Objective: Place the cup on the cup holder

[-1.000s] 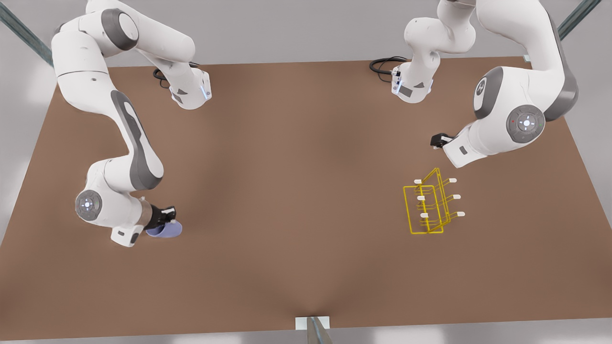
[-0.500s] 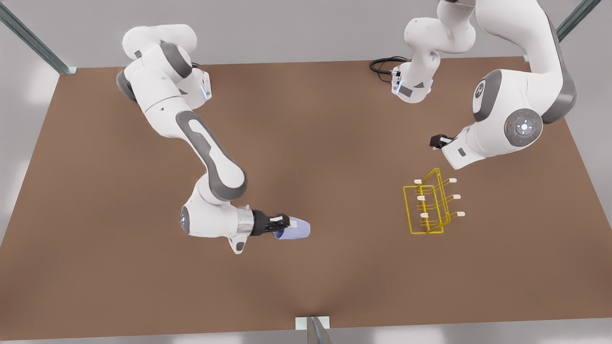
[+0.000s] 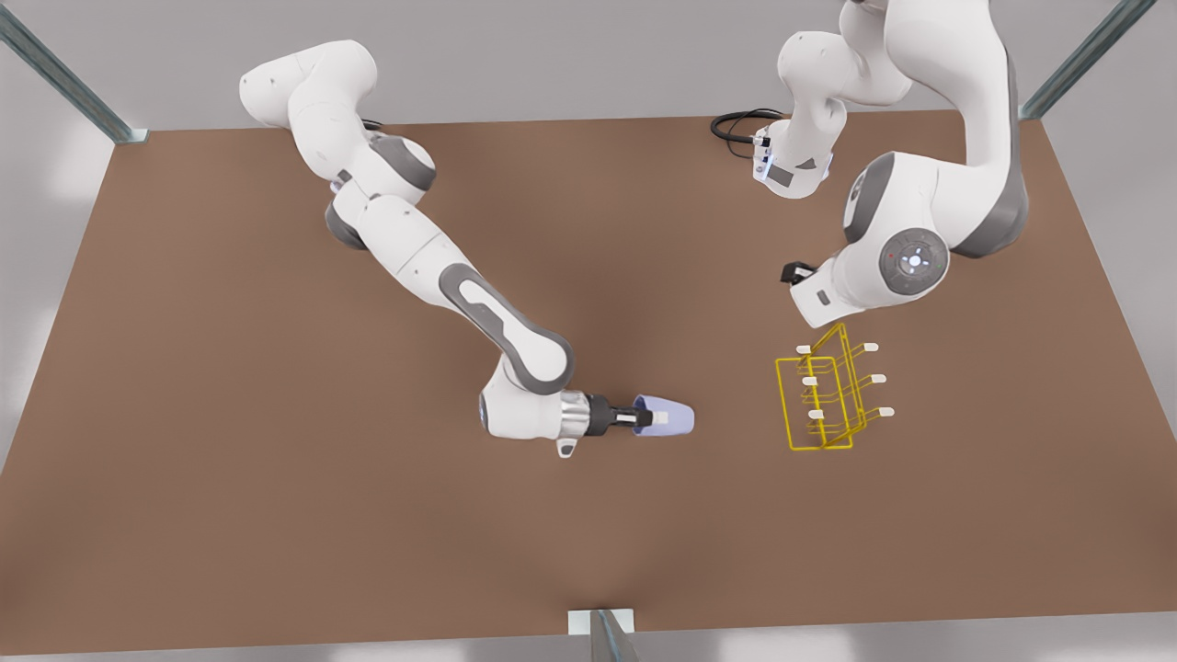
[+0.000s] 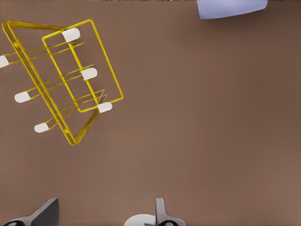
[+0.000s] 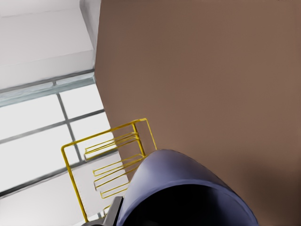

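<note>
Right now I have the cup point(image 3: 668, 418) clamped in the right gripper point(image 3: 644, 418), lying on its side above the table point(image 3: 276, 515), near the middle of it in the front view. Its narrow base points toward the cup holder point(image 3: 832, 395), which stands apart from it on the front view's right. My right wrist view looks past the cup's rim point(image 5: 188, 188) to the yellow wire rack point(image 5: 108, 165) beyond.

My left gripper point(image 3: 798, 273) hangs above the table just behind the holder in the front view. From its wrist camera I see the rack point(image 4: 61, 80) with its white-capped prongs below, plus an edge of the cup point(image 4: 231, 8); its fingers stand wide open.

Beneath everything is a plain brown tabletop. Grey metal struts point(image 3: 64, 78) rise at its far corners, a black cable point(image 3: 736, 124) loops by one arm base, and pale grey walls surround it. Behind the holder the right wrist view shows a bright window point(image 5: 42, 122).
</note>
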Motion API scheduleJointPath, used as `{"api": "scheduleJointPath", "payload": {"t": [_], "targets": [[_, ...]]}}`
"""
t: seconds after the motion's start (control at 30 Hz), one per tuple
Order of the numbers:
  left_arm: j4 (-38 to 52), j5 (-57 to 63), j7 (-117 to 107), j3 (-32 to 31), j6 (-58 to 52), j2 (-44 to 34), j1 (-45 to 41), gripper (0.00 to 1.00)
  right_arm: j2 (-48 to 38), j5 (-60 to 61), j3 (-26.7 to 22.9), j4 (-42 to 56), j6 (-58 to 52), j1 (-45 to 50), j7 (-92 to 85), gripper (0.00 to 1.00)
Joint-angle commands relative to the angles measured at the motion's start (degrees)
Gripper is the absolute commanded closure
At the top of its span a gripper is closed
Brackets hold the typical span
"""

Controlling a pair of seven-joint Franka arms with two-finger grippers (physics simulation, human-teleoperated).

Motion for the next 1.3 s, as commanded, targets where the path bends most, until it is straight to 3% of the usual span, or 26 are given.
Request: {"api": "scheduleJointPath", "payload": {"t": [0.0, 0.1, 0.13, 0.4, 0.57, 0.67, 0.7, 0.73, 0.77, 0.8, 0.83, 0.9, 0.93, 0.97, 1.0, 1.07, 1.2, 1.27], "targets": [[-0.11, 0.03, -5.06, 0.03, 2.00, 0.04, -0.10, 0.00, 1.38, -1.03, 0.05, 1.27, 5.52, 1.16, 4.18, 0.79], [-0.38, 0.21, -5.42, 0.03, 2.00, 0.13, -0.18, 0.00, 2.87, -1.56, 0.05, 1.97, 6.05, 2.30, 4.27, 0.79], [-0.38, 0.21, -5.41, 0.03, 2.00, 0.13, -0.18, 0.00, 2.79, -2.17, 0.05, 2.06, 6.05, 2.39, 4.62, 0.00], [-0.29, 0.47, -5.42, 0.03, 2.00, 0.57, -0.18, 0.00, 0.68, -12.80, 1.11, -0.14, 4.73, -1.03, 4.62, 0.00], [-0.29, 0.56, -7.08, 0.03, 2.09, 0.74, -0.27, 0.00, -0.20, -18.52, 0.14, -1.11, -1.85, -3.32, 4.18, 0.00], [0.59, -0.75, -52.20, 0.03, 9.38, 9.87, -9.23, 0.00, -3.45, -19.48, -4.95, -1.02, -15.81, -5.25, 4.97, 0.00], [5.33, -1.02, -71.04, 0.03, 9.82, 17.35, -11.70, 0.00, -6.70, -18.87, -10.05, -0.67, -29.88, -7.19, 6.03, 0.00], [5.51, -0.93, -90.25, -0.06, 18.04, 20.60, -12.39, 0.00, -9.51, -19.39, -12.16, 0.04, -37.96, -9.47, 7.17, 0.00], [4.81, -0.14, -112.53, 0.03, 31.60, 22.72, -12.40, 0.00, -14.52, -22.20, -18.92, -0.05, -45.44, -9.82, 7.26, 0.00], [3.41, -0.23, -120.37, -0.06, 36.80, 22.80, -12.40, 0.00, -20.49, -25.54, -24.46, -0.31, -52.74, -11.49, 7.17, 0.00], [2.87, -2.33, -123.19, -0.06, 38.65, 22.89, -12.31, 0.00, -32.35, -33.88, -28.77, -7.59, -55.74, -14.91, 6.38, 0.00], [2.87, -7.17, -130.12, 0.03, 39.96, 21.14, -12.05, 0.00, -53.90, -52.62, -25.96, -29.31, -52.32, -21.86, 5.51, 0.00], [2.79, -7.35, -136.71, 0.03, 41.99, 20.69, -12.05, 0.00, -57.77, -53.41, -26.58, -32.56, -51.17, -23.80, -2.49, 0.00], [2.79, -7.44, -148.48, 0.03, 42.08, 21.13, -12.05, 0.00, -61.46, -54.11, -29.74, -37.75, -49.32, -23.27, -2.76, 0.00], [2.79, -7.35, -160.70, 0.03, 42.17, 21.40, -12.05, 0.00, -65.59, -56.83, -29.57, -41.00, -49.06, -22.92, -0.57, 0.00], [1.38, -7.17, -175.39, 0.03, 49.63, 22.45, -11.61, 0.00, -65.77, -61.06, -29.57, -41.10, -49.50, -21.78, 1.63, 0.00], [2.35, -7.70, -175.66, 0.03, 50.87, 25.35, -10.29, 0.00, -64.98, -63.17, -29.13, -40.83, -49.06, -21.78, 1.90, 0.00], [7.35, -7.79, -175.75, 0.03, 50.78, 30.27, -10.20, 0.00, -64.63, -62.90, -29.13, -39.95, -49.06, -21.69, 1.90, 0.00]]}}
